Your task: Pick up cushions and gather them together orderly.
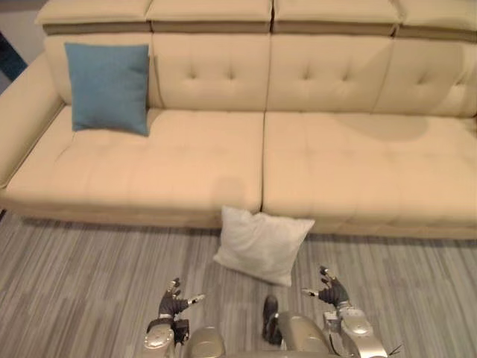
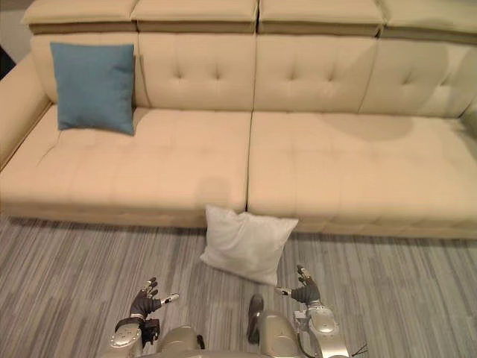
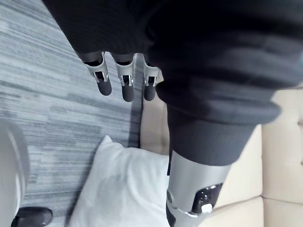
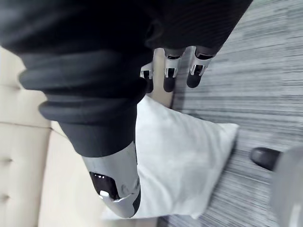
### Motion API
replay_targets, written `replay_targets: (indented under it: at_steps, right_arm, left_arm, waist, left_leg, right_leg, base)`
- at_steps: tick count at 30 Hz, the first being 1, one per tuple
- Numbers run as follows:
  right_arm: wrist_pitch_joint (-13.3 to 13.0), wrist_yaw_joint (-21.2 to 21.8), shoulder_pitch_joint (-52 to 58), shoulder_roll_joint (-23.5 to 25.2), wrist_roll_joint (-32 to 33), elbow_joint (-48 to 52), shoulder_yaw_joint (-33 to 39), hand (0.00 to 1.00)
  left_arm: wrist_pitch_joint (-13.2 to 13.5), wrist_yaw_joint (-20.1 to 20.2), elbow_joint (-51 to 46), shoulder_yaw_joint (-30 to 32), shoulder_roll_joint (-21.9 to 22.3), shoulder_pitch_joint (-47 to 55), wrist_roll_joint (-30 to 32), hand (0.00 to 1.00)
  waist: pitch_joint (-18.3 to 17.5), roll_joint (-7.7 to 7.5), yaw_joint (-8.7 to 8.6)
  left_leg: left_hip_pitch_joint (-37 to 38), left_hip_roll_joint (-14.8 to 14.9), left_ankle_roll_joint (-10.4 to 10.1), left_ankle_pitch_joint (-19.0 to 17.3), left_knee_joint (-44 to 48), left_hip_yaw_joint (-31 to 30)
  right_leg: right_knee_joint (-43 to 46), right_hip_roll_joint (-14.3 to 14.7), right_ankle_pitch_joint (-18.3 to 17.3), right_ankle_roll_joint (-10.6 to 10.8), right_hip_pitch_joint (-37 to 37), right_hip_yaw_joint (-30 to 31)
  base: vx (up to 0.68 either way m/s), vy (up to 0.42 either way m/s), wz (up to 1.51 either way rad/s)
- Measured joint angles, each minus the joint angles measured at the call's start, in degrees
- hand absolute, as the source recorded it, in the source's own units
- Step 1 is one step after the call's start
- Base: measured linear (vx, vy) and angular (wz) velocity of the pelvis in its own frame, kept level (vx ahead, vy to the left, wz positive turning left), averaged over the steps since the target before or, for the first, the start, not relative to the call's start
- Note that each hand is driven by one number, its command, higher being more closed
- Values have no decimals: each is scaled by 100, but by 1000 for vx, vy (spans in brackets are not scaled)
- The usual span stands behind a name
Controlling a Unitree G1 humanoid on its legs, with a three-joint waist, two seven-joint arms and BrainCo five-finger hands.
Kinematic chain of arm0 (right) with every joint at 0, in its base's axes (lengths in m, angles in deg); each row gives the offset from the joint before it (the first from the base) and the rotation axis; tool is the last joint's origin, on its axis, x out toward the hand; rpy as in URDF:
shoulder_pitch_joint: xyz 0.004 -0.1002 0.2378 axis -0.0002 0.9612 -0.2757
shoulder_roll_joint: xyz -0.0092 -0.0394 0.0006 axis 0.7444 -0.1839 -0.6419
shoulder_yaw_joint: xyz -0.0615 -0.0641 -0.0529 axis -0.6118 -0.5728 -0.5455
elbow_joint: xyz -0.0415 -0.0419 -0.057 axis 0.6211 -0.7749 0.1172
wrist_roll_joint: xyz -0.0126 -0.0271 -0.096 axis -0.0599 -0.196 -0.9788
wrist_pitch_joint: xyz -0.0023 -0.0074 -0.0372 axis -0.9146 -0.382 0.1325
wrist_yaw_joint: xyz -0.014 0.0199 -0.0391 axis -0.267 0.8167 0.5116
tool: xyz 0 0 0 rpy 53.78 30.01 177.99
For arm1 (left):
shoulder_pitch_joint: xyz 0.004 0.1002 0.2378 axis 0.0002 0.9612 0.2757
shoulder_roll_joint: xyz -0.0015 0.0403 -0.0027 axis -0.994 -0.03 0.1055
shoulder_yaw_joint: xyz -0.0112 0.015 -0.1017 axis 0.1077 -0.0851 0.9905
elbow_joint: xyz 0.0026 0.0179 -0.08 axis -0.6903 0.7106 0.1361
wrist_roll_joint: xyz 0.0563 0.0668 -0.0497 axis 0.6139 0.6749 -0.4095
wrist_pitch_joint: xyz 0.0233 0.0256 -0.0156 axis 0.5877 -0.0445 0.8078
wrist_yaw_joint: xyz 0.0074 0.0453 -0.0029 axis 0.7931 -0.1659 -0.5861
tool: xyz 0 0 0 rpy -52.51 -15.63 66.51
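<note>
Bare floor (image 1: 89, 276) either side of white cushion (image 1: 262, 242); sofa (image 1: 387, 220) front wall right behind it, touching. Seat (image 1: 350, 168) free from blue cushion (image 1: 109, 87) rightward to the far end.

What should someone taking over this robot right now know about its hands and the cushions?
Left hand: open, empty, low over the floor.
Right hand: open, empty, also low; the white cushion lies ahead, between the two hands.
White cushion: on the floor against the sofa front, near its middle.
Blue cushion: upright against the backrest at the sofa's left end.
Done: nothing gathered yet; the cushions are apart.
Left: pick up the white cushion, probably set it neatly beside the blue one.
</note>
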Motion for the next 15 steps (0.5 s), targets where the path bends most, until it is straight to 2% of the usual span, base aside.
replay_targets:
  at_steps: [2, 3, 4, 5, 8, 11, 15]
  right_arm:
    - [0, -5, -11, 8, 1, -29, 111, 0]
    - [-1, -9, -8, -7, 0, -33, 155, 0]
    - [-1, -11, 7, -33, 0, -33, 173, 0]
    - [-1, -15, 47, -92, -1, -45, 208, 0]
    - [16, -26, 154, -56, -6, -77, 252, 0]
    - [17, -93, 80, -45, -10, -116, 239, 0]
    - [16, -302, -692, -46, -3, -308, 258, 0]
  left_arm:
    - [-1, -1, -1, -16, 20, -17, -6, 0]
    - [-2, 0, 1, -21, 16, -16, -9, 0]
    - [-2, 0, 3, -40, 17, -18, -10, 0]
    - [-1, 3, 7, -72, 23, -14, -15, 0]
    - [-3, -5, 22, -70, -103, -86, -22, 0]
    - [-4, -39, 22, -53, -245, -146, -29, 0]
    - [29, -295, -6, 15, -576, -748, -255, 0]
  waist:
    - [0, 9, 92]
    - [0, 40, 77]
    - [3, 89, 72]
    - [3, 230, 77]
    - [-11, 62, 73]
    - [-7, 39, 87]
    - [555, 17, 91]
  left_leg:
    - [-138, -145, -24, 15, -1090, -192]
    - [-114, -296, -122, 156, -1896, -419]
    - [-72, -317, -157, 326, -2247, -502]
    - [-12, -297, -145, 745, -2637, -587]
    - [214, -533, -110, 749, -2890, -424]
    - [104, -700, -4, 687, -2966, -260]
    - [-684, -679, 199, 561, -2315, -143]
  right_leg:
    - [-109, -8, 11, 20, 67, 221]
    - [-150, -8, -8, 137, 95, 296]
    - [-161, 21, -25, 170, 124, 339]
    - [-154, 134, -86, 299, 171, 427]
    - [-113, -145, -202, 551, 185, 621]
    - [35, -318, -281, 702, -101, 801]
    - [650, -327, -340, 782, -966, 925]
  base:
    - [230, 80, -58]
    - [162, 93, -45]
    - [217, 205, -48]
    - [154, 213, -38]
    - [128, 176, -17]
    - [46, 127, -25]
    - [-43, 88, -16]
